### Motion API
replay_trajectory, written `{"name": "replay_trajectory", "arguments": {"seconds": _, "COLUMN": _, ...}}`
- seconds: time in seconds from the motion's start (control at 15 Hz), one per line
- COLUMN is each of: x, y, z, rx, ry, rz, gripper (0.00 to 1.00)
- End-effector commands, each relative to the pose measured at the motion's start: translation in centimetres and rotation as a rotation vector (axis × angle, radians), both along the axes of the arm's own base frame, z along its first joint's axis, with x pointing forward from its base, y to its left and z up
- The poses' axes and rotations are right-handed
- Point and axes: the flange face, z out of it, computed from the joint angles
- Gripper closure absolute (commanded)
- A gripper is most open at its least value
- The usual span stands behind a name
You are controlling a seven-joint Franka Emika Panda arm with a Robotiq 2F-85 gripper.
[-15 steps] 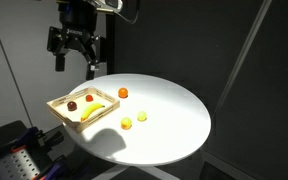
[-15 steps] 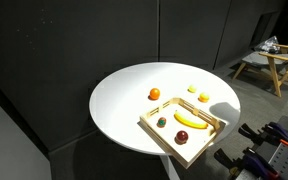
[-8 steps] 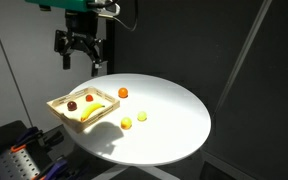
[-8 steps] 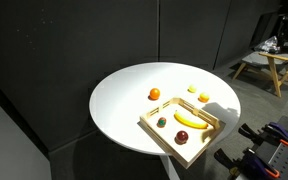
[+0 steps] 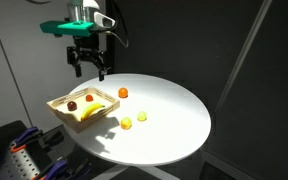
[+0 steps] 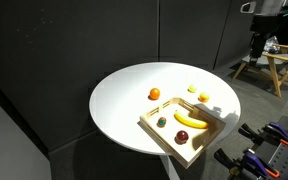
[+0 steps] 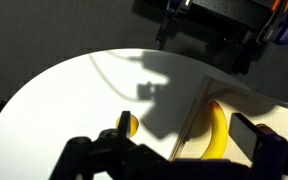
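wrist view: tray (image 7: 274, 108) cut by right edge | banana (image 7: 217, 132) end behind gripper (image 7: 184, 162) | yellow fruit half hidden

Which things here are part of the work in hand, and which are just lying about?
Likely in play: the open gripper, hovering above the table; the wooden tray nearest it; the banana inside; the orange fruit beside the tray.
Lying about: two yellow fruits; wooden armchair in the background.

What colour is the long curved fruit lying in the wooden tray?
Yellow: it is a banana, which shows best in an exterior view.
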Motion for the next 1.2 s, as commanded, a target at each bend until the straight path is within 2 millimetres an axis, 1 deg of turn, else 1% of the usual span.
{"name": "replay_trajectory", "arguments": {"seconds": 0.0, "x": 1.8, "y": 1.2, "z": -1.9, "rx": 0.001, "ry": -0.042, "rz": -0.068, "gripper": 0.00}}
{"name": "replay_trajectory", "arguments": {"seconds": 0.13, "x": 2.9, "y": 1.2, "z": -2.8, "rx": 0.010, "ry": -0.054, "rz": -0.123, "gripper": 0.00}}
{"name": "replay_trajectory", "arguments": {"seconds": 0.53, "x": 5.9, "y": -0.5, "z": -5.3, "rx": 0.077, "ry": -0.046, "rz": -0.275, "gripper": 0.00}}
{"name": "replay_trajectory", "arguments": {"seconds": 0.73, "x": 7.5, "y": -1.2, "z": -6.2, "rx": 0.100, "ry": -0.048, "rz": -0.300, "gripper": 0.00}}
{"name": "replay_trajectory", "arguments": {"seconds": 0.93, "x": 9.1, "y": -1.5, "z": -7.2, "rx": 0.102, "ry": -0.053, "rz": -0.306, "gripper": 0.00}}
{"name": "replay_trajectory", "arguments": {"seconds": 1.13, "x": 10.4, "y": -1.7, "z": -8.8, "rx": 0.091, "ry": -0.049, "rz": -0.299, "gripper": 0.00}}
